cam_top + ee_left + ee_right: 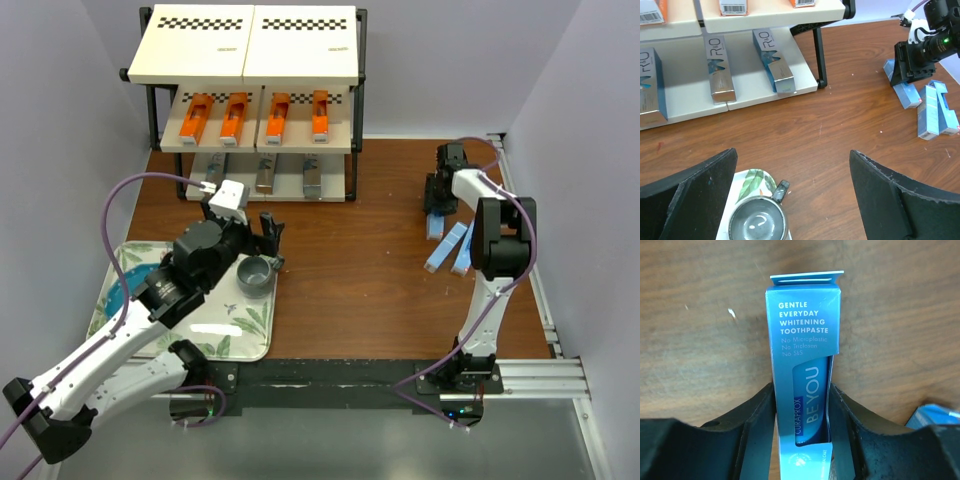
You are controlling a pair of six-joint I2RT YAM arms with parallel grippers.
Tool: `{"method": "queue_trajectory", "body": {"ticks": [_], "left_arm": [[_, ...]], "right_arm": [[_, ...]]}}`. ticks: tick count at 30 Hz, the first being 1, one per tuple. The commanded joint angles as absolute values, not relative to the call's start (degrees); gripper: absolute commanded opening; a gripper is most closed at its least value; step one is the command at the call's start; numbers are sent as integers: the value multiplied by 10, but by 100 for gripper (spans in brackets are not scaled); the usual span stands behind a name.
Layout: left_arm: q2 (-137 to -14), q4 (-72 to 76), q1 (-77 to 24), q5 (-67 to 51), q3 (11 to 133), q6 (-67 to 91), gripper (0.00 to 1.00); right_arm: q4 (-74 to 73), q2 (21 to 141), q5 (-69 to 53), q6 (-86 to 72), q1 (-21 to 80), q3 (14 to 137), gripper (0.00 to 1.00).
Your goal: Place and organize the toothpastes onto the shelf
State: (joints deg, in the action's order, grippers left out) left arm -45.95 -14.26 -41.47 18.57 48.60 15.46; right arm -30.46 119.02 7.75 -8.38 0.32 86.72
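The shelf (pixel 245 60) stands at the back left. Its middle tier holds several orange toothpaste boxes (pixel 232 115). Its bottom tier holds shiny silver boxes with blue sides (pixel 265 175), which also show in the left wrist view (pixel 772 60). Three light blue boxes lie on the table at the right. My right gripper (pixel 440 195) is shut on one of them (pixel 435 226), with a finger pressed on each long side (pixel 805 340). The other two (pixel 445 248) (pixel 462 255) lie just beside it. My left gripper (pixel 270 235) is open and empty (pixel 792 200), hovering in front of the shelf.
A grey mug (pixel 255 273) sits on the corner of a leaf-patterned tray (pixel 215 335) at the front left, just below my left gripper. A round blue plate (pixel 135 285) lies on the tray under the left arm. The shelf's top tier is bare.
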Motion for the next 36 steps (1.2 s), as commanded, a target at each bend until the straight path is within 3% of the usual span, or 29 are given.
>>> {"method": "queue_trajectory", "body": {"ticks": [1, 7, 12, 16, 18, 26, 30, 36], "left_arm": [[-465, -110, -414, 150, 472, 158, 100], [-502, -67, -414, 92, 464, 174, 100], [-544, -13, -417, 26, 459, 171, 100], [-581, 35, -437, 5, 460, 150, 100], [-598, 64, -459, 14, 459, 128, 100], [-663, 178, -529, 58, 434, 32, 100], [-691, 220, -576, 132, 421, -29, 100], [-730, 301, -630, 210, 402, -96, 100]], "right_arm": [[-316, 1127, 88, -134, 2, 850, 33], [-324, 1058, 105, -222, 16, 817, 22], [-366, 1007, 136, -281, 57, 814, 21], [-385, 976, 144, -352, 110, 809, 13], [-390, 956, 141, -395, 135, 802, 8], [-381, 909, 114, -483, 210, 781, 8], [-376, 890, 105, -525, 247, 770, 1], [-369, 874, 108, -568, 296, 759, 1]]}}
